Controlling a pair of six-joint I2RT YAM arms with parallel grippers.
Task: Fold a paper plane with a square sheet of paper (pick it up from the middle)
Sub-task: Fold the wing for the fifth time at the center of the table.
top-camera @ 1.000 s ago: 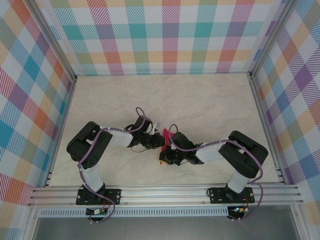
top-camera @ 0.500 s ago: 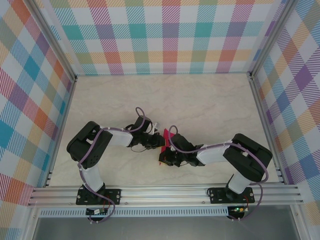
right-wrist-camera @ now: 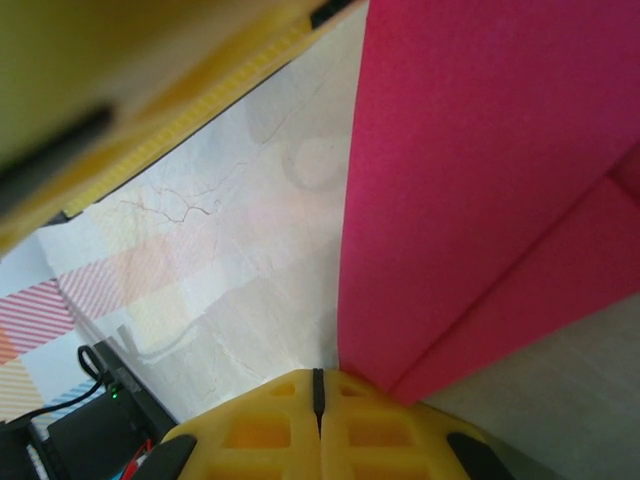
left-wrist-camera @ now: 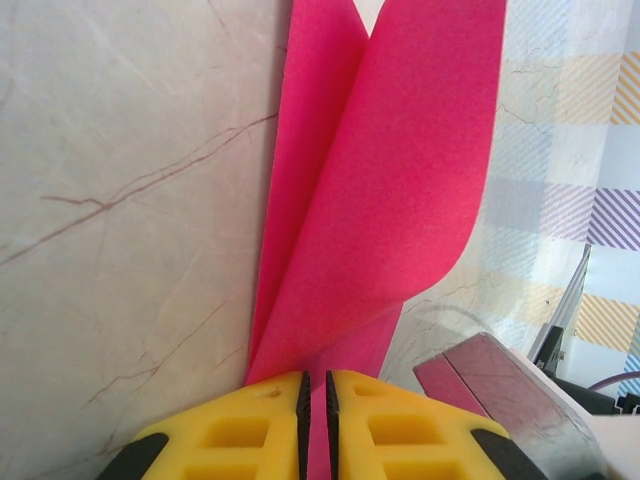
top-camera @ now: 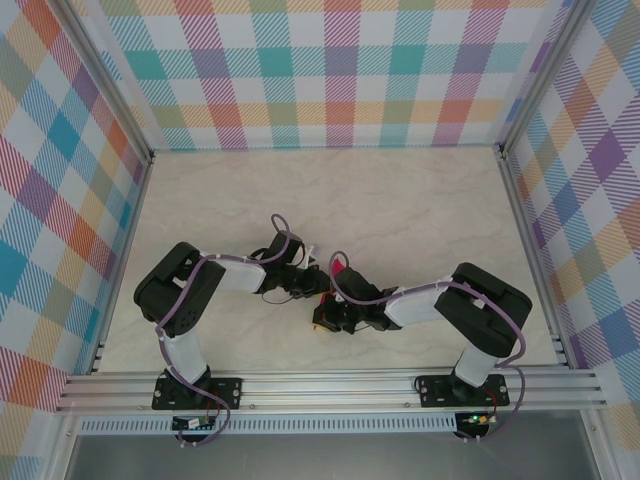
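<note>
In the middle of the desk [top-camera: 400,200], where the two robot arms meet, is the pink paper [left-wrist-camera: 400,180]: plain magenta, folded lengthwise into long narrow flaps, with one loose flap curving outward. The left end effector [left-wrist-camera: 315,385] is slightly open over the lower folded end, and the right end effector [right-wrist-camera: 318,380] is fully closed at the paper's edge, though I cannot tell if a layer is really caught there. The paper looks very light, thin and floppy, easy to crumple or tear, so I would hold it close to the crease with a gentle pinch.
</note>
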